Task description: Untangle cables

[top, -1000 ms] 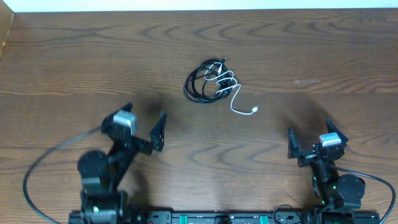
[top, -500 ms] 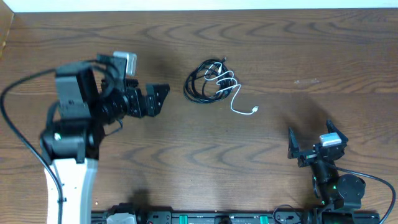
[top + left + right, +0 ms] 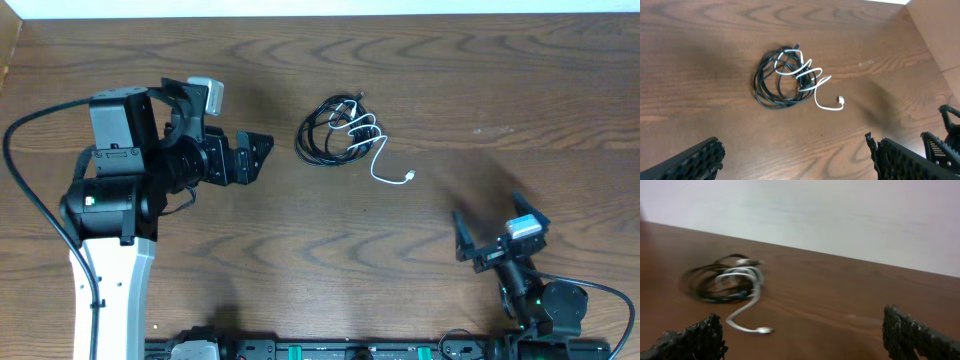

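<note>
Your left fingers (image 3: 258, 157) have swung round over the left side of the tabletop (image 3: 540, 90) and now point right at the cable bundle. In the last half second they only settled. They stand spread wide and empty, touching nothing. In the left wrist view the tangle sits centred between them, farther out, with bare wood in between. I judge this as the approach finishing, with no grasp made yet.

Your right fingers (image 3: 490, 232) have only tilted a little at the near right. They too are spread wide and hold nothing, well apart from the cords.

Beyond the left fingers, the long thin black cord (image 3: 318, 140) lies in a loose round coil at the far centre. The shorter thin white cord (image 3: 372, 135) is looped through the coil's right side. Its free tail curls out toward the near right and ends in a small white connector (image 3: 410, 178), flat on the wood. Neither cord has shifted, so the untangling itself has not begun.

That white tail looks like your easiest first pick, since it lies clear of the black loops. The left fingers could then pin the coil.
</note>
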Robot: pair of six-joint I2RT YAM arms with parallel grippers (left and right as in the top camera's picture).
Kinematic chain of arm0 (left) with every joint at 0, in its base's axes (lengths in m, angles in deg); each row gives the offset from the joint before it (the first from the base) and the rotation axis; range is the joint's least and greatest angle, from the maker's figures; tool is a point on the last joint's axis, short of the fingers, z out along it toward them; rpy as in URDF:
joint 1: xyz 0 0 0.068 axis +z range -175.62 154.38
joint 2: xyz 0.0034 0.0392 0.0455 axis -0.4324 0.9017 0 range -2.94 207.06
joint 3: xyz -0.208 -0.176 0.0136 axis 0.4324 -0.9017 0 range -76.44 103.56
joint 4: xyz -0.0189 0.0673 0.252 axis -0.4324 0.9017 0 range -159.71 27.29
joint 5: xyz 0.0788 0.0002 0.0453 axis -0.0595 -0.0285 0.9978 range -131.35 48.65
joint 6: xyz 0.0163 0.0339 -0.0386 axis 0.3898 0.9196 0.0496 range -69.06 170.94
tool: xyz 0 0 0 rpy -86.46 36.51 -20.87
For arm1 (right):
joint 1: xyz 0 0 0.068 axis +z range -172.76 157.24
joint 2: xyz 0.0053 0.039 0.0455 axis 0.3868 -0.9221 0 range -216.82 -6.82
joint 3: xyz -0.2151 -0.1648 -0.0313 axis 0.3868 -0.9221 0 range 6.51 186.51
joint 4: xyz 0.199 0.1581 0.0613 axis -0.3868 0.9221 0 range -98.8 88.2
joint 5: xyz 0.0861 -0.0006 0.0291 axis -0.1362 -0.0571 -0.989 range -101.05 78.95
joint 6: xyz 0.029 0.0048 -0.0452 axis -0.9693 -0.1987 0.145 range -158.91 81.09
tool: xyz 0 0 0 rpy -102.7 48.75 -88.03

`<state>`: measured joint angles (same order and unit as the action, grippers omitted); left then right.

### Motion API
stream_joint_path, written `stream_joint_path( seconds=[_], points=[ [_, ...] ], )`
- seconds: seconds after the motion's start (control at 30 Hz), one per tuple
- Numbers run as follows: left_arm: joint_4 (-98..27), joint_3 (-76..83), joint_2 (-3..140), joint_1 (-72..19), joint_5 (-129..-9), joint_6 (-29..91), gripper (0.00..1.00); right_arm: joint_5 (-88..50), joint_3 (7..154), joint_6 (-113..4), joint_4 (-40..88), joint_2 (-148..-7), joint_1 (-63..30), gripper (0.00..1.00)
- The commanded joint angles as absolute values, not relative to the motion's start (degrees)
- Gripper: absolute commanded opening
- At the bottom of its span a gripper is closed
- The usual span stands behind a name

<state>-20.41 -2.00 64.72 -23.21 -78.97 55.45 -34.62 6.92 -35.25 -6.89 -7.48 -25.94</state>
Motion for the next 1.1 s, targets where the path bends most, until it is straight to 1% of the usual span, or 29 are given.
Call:
stream_joint_path(
  seconds=[0.0,0.13,0.27,0.4,0.67,0.87,1.07],
  points=[
    [-19.52,-1.11,64.76,-23.34,-79.94,55.58,0.98,-45.64,6.83,-40.47,-6.14,-7.13,-25.76,0.99],
    [-19.67,-1.11,64.76,-23.34,-79.89,55.63,0.98,-47.74,6.92,-49.89,-6.03,-8.31,-25.76,0.99],
    [-20.37,-1.11,64.80,-23.34,-78.86,55.60,0.97,-51.98,7.94,-50.13,-4.92,-9.73,-25.76,0.99],
    [-20.39,-1.11,64.78,-23.34,-75.96,54.34,0.97,-52.15,12.25,-50.85,-1.97,-13.27,-25.76,0.99],
    [-20.30,-1.11,64.78,-23.34,-73.88,53.42,0.99,-52.18,27.66,-49.98,5.03,-29.27,-25.76,0.99],
    [-19.84,-1.11,64.78,-23.34,-71.72,53.16,1.00,-52.15,42.08,-47.27,16.30,-42.37,-25.76,0.99],
    [-19.82,-1.11,64.78,-23.34,-71.69,52.74,1.00,-51.52,56.95,-41.52,32.04,-53.95,-25.76,0.99]
  ],
)
